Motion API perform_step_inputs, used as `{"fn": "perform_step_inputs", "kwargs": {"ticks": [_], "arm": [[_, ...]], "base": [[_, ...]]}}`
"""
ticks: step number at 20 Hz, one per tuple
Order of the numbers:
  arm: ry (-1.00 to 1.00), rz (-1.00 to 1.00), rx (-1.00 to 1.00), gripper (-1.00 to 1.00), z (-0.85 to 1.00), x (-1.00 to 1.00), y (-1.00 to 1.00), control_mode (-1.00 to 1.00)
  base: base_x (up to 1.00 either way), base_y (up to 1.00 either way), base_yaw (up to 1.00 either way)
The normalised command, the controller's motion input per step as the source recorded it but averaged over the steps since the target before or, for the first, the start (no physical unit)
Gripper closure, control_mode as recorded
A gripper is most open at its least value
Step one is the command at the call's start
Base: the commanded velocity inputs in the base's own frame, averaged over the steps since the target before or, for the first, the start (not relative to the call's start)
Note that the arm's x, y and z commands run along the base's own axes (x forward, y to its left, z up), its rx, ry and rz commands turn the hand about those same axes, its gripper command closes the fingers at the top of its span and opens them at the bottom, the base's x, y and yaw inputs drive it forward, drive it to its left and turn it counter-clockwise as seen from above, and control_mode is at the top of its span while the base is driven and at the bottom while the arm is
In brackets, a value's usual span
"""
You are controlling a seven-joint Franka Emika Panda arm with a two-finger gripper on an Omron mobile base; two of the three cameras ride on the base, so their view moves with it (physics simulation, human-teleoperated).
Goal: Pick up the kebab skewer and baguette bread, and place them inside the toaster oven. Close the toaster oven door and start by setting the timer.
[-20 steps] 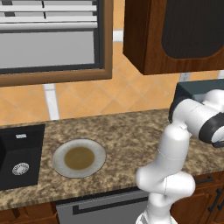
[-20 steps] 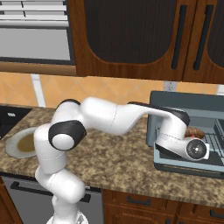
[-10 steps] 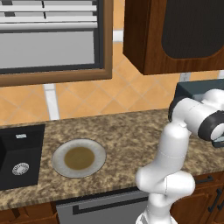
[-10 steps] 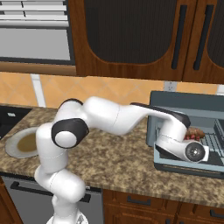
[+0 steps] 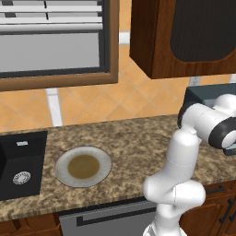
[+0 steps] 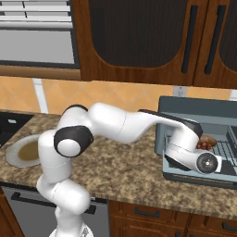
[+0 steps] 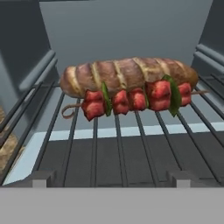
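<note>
Toaster oven (image 6: pixel 194 111) sits on the counter (image 6: pixel 125 171), door (image 6: pixel 199 177) down; bread (image 7: pixel 127 73) and skewer (image 7: pixel 131 99) touch on its rack. Your end effector (image 7: pixel 112 181), wide and empty, could nudge either when you withdraw.

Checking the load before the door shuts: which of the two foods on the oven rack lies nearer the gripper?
The kebab skewer, strung with red chunks, lies in front; the baguette bread, a scored brown loaf, sits behind it, touching.
</note>
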Motion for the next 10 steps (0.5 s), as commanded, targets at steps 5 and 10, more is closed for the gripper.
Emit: {"fn": "perform_step_inputs", "kwargs": {"ticks": [5, 10], "arm": [[0.0, 0.0, 0.0, -1.0, 0.0, -0.15, -0.14, -1.0], [0.0, 0.0, 0.0, -1.0, -0.07, 0.04, 0.0, -1.0]], "base": [[0.0, 0.0, 0.0], [0.0, 0.0, 0.0]]}}
